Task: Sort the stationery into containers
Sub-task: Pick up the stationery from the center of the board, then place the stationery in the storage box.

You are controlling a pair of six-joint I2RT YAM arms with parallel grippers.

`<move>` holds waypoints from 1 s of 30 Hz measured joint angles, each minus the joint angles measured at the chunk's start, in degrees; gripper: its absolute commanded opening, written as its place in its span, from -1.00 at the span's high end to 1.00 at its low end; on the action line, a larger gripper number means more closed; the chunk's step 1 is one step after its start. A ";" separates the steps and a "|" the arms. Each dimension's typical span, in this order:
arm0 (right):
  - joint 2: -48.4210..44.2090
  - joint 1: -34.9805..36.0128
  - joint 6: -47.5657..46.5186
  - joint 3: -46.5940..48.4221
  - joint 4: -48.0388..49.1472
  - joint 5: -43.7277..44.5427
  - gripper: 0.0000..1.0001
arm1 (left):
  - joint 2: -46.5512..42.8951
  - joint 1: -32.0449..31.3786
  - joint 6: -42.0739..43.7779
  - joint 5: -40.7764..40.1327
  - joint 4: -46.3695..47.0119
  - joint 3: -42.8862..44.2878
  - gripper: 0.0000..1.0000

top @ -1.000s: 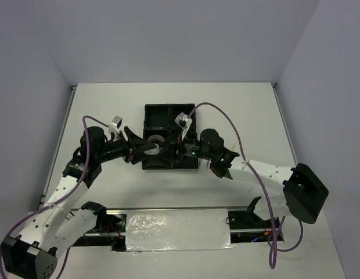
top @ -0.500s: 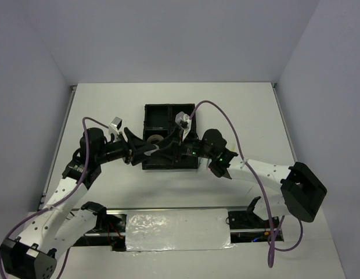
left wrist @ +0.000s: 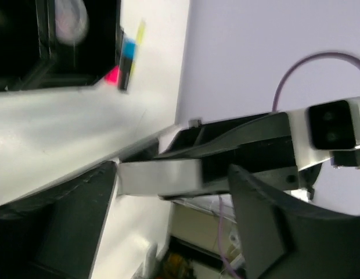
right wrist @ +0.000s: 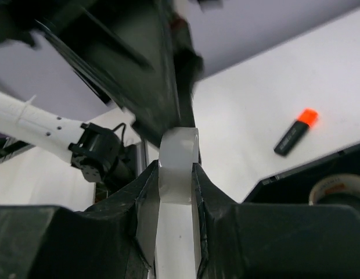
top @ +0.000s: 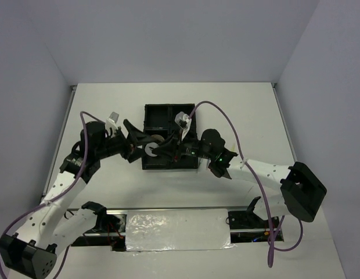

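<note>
Grey tape ring (right wrist: 178,165) pinched edge-on by right fingers (right wrist: 146,203) above tray (top: 154,107); left fingers (left wrist: 69,215) spread wide around it, not gripping. Likely handoff for better drop angle.

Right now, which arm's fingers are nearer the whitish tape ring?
Right: the right fingers pinch the tape ring on both sides. The left fingers stand open around it.

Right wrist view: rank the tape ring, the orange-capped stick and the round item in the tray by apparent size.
1. the grey tape ring, though it is nearest the camera.
2-3. the orange-capped stick and the round item: unranked; the black gripper finger and the frame edge hide part of it.
</note>
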 measured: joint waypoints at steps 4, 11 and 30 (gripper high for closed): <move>1.60 0.00 1.53 3.93 -9.27 5.01 0.90 | 4.37 -0.07 9.01 -13.31 -11.54 13.84 -0.99; 8.70 -0.35 3.32 15.10 -26.73 13.86 0.85 | 5.05 0.09 20.26 -40.46 -25.64 27.69 -0.99; 31.93 -3.39 2.86 36.22 -49.99 21.86 0.55 | -12.04 0.11 46.25 -45.42 -29.57 10.71 -0.96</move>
